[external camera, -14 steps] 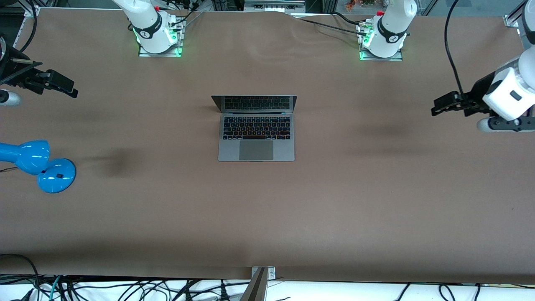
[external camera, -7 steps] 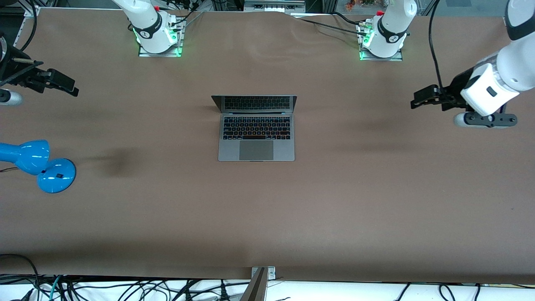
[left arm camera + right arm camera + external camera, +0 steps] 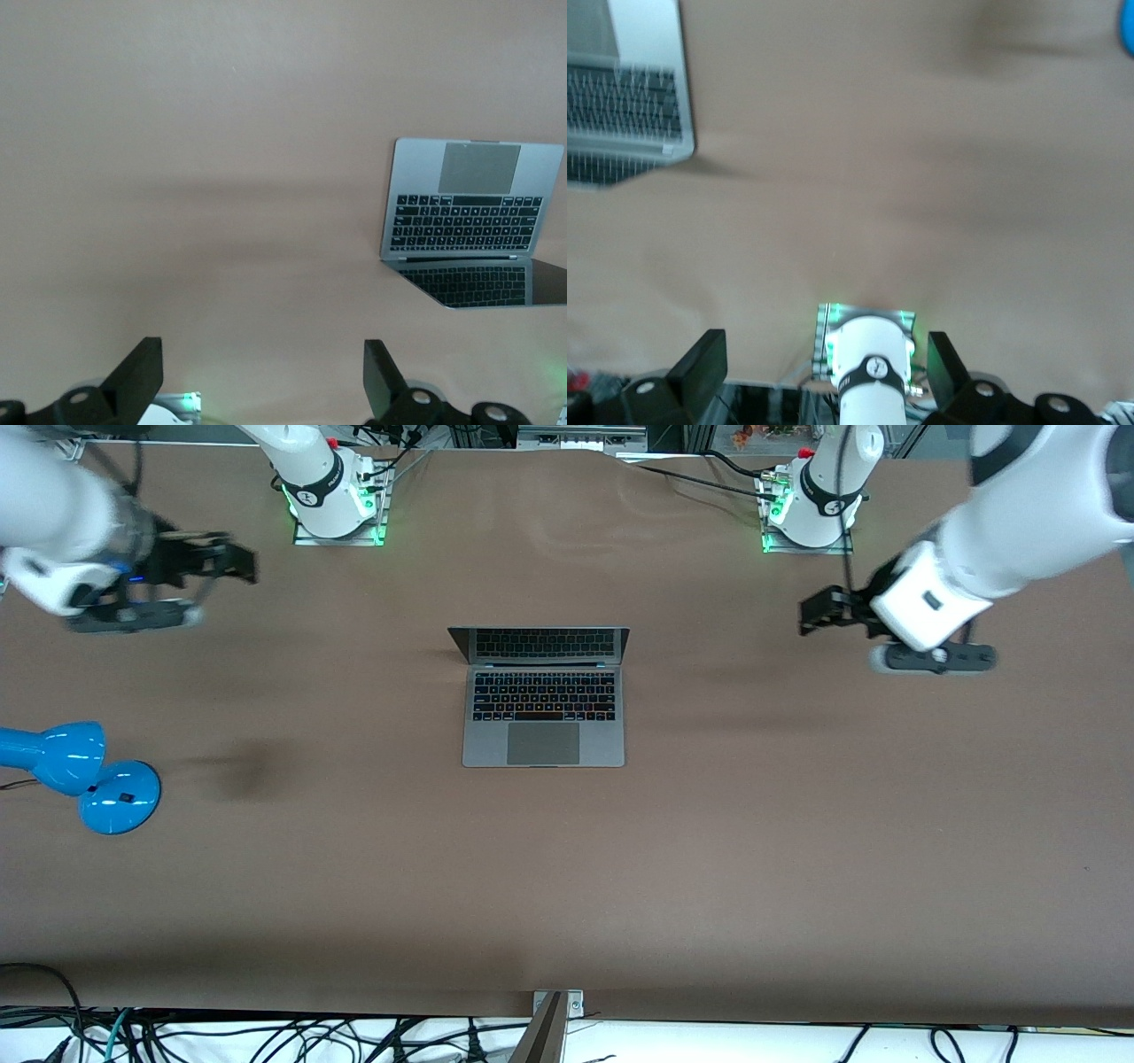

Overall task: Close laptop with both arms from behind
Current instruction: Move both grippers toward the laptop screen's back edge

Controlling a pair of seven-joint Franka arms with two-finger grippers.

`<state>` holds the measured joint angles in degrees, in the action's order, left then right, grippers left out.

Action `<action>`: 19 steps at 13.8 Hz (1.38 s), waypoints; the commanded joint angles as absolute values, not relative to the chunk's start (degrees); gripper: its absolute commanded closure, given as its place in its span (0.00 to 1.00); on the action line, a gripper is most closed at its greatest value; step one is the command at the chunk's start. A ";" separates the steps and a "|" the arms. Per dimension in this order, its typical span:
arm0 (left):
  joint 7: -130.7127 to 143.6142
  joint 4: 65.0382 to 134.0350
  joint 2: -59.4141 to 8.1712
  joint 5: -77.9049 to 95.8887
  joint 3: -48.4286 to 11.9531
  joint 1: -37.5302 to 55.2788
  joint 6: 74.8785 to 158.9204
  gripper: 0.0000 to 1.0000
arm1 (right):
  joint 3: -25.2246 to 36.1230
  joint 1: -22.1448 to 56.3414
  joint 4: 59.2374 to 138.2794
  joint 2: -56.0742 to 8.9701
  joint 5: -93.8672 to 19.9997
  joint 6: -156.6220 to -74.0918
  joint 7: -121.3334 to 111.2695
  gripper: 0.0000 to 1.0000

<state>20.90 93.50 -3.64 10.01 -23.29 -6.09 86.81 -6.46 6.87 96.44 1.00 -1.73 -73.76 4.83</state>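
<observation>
Front view: the left gripper (image 3: 811, 613) hangs over bare counter (image 3: 797, 824) at about 3 o'clock from the laptop (image 3: 544, 695), well apart from it; the left wrist view shows its fingers (image 3: 383, 375) spread wide, holding nothing. At about 10 o'clock from the laptop, the right gripper (image 3: 235, 562) is up over the counter near the right arm's base, its fingers (image 3: 700, 361) likewise wide apart and empty. Mid-counter, the space-grey laptop sits open, lid raised. A blue desk lamp (image 3: 80, 775) stands at the right arm's end, around 8 o'clock.
</observation>
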 commanded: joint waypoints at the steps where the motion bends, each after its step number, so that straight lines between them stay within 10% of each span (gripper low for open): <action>1: 27.57 96.41 -2.37 12.21 -27.76 -6.42 87.36 0.00 | -6.77 11.67 96.15 -1.66 -2.20 -71.20 5.36 0.00; 7: 42.42 104.93 -3.16 18.98 -38.74 -6.24 95.08 0.00 | -6.85 22.14 99.48 -4.22 -8.77 -76.44 15.95 0.00; 12: 49.02 106.00 -9.83 19.69 -43.67 -4.93 96.06 0.04 | -18.70 23.20 108.79 -3.69 -9.76 -91.20 35.31 0.00; 15: 50.80 106.08 -11.42 19.69 -43.77 -1.85 97.73 0.26 | -21.62 23.20 113.01 -3.60 -9.49 -96.66 36.30 0.00; 16: 50.89 106.69 -11.51 19.69 -43.77 -1.41 99.65 0.41 | -21.88 23.12 113.72 -3.60 -9.49 -98.59 36.21 0.12; 18: 51.50 108.80 -12.38 19.69 -43.77 0.60 106.05 0.70 | -22.15 23.20 113.73 -4.04 -9.40 -99.75 36.12 0.96; 19: 52.29 108.90 -13.70 19.69 -43.77 1.22 107.91 0.83 | -22.15 23.20 113.82 -4.22 -9.40 -99.84 36.04 1.00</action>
<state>50.96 107.81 -12.31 18.27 -43.66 0.05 104.22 -21.60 23.84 112.60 -5.39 -9.12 -98.69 36.03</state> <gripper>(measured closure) 0.414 0.335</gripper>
